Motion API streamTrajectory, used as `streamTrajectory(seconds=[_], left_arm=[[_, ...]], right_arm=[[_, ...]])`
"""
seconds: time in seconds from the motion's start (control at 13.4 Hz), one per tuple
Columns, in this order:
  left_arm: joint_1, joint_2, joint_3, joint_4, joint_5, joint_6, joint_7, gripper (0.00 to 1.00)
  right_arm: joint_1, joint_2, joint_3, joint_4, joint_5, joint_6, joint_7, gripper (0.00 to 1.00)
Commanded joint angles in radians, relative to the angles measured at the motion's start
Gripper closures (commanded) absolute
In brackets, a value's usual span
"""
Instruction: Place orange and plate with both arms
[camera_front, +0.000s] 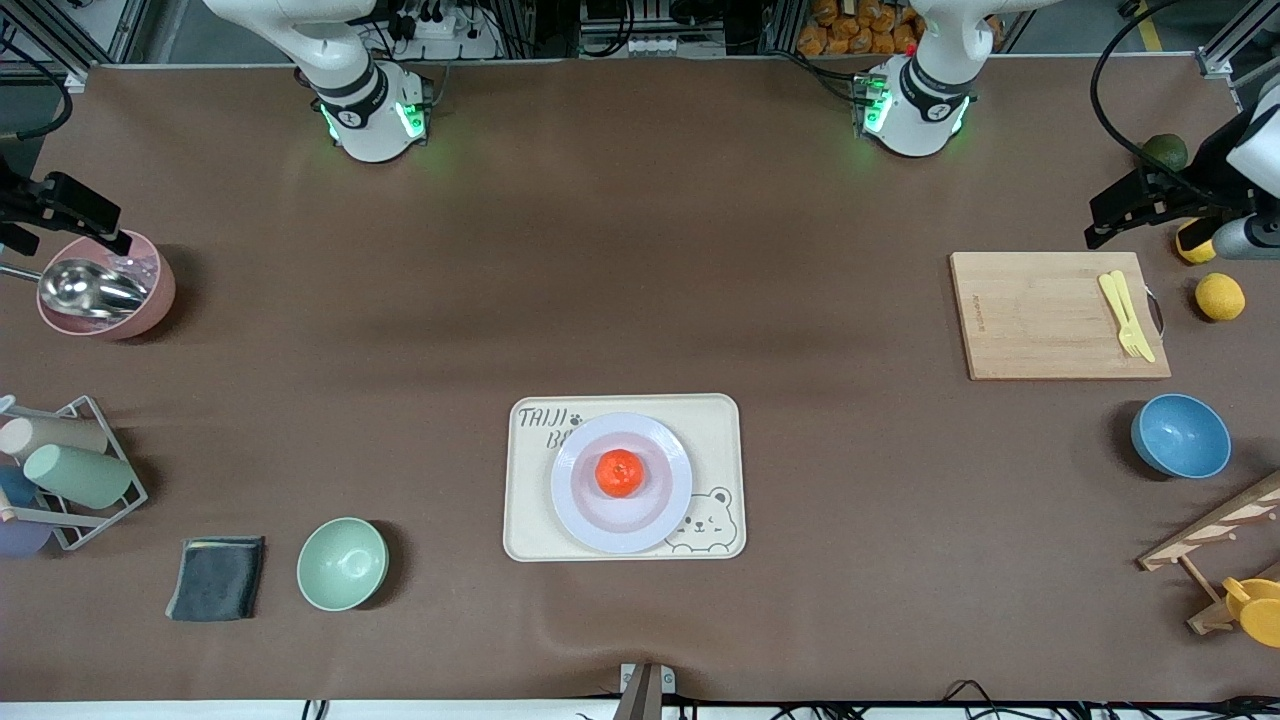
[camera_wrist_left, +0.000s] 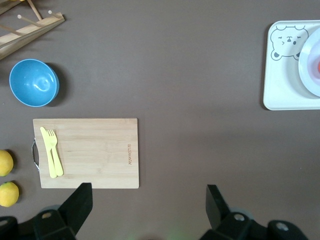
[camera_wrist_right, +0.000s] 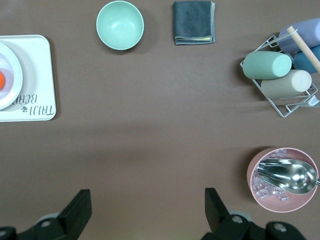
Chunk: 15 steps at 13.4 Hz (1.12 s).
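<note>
Front view alone shows whole orange (camera_front: 619, 472).

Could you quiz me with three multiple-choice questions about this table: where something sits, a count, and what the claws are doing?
1. Where is the small red-orange orange?
A. in the blue bowl
B. on the round pale lavender plate
C. on the wooden board

2. How many round bowls without contents stand on the brown table?
A. two
B. four
C. none

3. How are the two claws?
A. both open, holding nothing
B. both shut on fruit
C. one grips the plate

Answers:
1. B: the orange rests at the middle of the plate, which lies on the cream bear tray.
2. A: one mint-green bowl, one blue bowl.
3. A: the left claw and right claw show spread fingers over bare table.
</note>
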<state>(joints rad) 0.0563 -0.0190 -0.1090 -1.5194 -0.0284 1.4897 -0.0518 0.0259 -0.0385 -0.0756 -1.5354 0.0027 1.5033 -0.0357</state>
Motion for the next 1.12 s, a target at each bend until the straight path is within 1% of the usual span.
streamTrajectory(seconds=[0.0,0.15,0.37,0.74,1.04], left_arm=[[-0.052,-0.006,0.048,0.001,0.01,0.006,-0.013,0.0],[-0.059,-0.007,0.048,-0.002,0.015,0.009,-0.022,0.0],[-0.139,-0.006,0.113,0.002,0.021,0.007,-0.056,0.0],[-0.128,-0.006,0.124,0.004,0.021,-0.002,-0.02,0.0],[-0.128,-0.007,0.14,0.025,0.024,-0.025,-0.011,0.0]], right_arm=[[-0.018,-0.015,0.014,-0.003,-0.006,-0.008,-0.013,0.0],[-0.018,-0.015,0.013,-0.006,-0.006,-0.009,-0.013,0.0],[-0.02,-0.015,0.011,-0.006,-0.006,-0.005,-0.013,0.0],[-0.018,-0.015,0.011,-0.009,-0.006,-0.008,-0.013,0.0],[-0.018,-0.014,0.011,-0.009,-0.006,-0.009,-0.013,0.0]])
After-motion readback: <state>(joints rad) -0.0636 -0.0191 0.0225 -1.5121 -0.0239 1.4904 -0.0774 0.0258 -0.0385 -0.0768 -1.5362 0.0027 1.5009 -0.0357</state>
